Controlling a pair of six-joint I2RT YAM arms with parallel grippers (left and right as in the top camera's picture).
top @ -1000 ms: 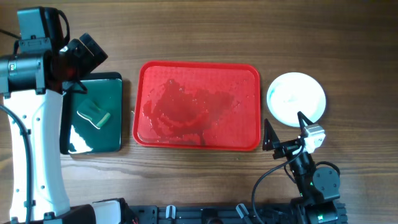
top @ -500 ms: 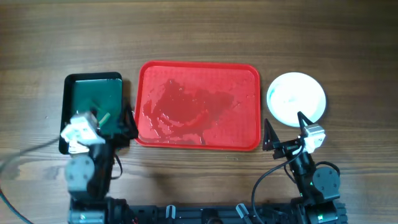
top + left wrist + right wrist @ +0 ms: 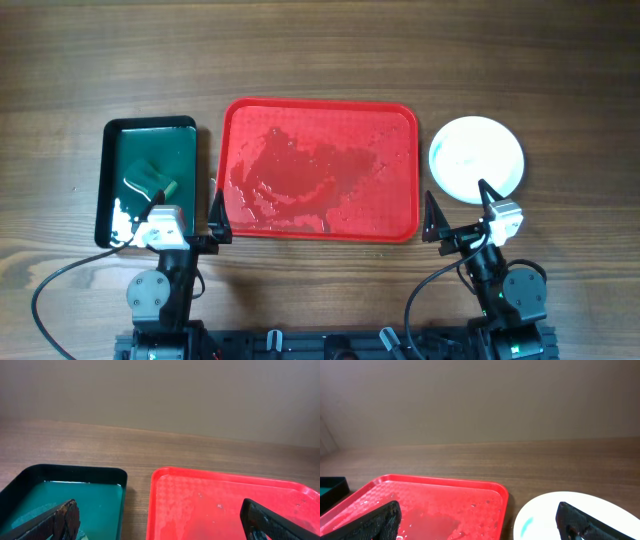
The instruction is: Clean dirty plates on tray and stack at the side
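The red tray (image 3: 318, 170) lies mid-table with no plates on it, only wet patches. A round white plate (image 3: 477, 158) sits on the table to its right; I cannot tell how many are stacked there. In the right wrist view the plate (image 3: 570, 515) shows a small blue-green streak. My left gripper (image 3: 168, 215) is open and empty near the front edge, between the black tray and the red tray (image 3: 225, 505). My right gripper (image 3: 458, 210) is open and empty in front of the gap between the red tray (image 3: 435, 500) and the plate.
A smaller black tray (image 3: 104, 180) with a dark green inside stands left of the red tray and holds a green sponge (image 3: 150, 183). Its rim also shows in the left wrist view (image 3: 75, 469). Cables and arm bases line the front edge.
The left arm has come down from over the black tray and drawn back to the front edge, gripper open and empty. The right arm has not moved.
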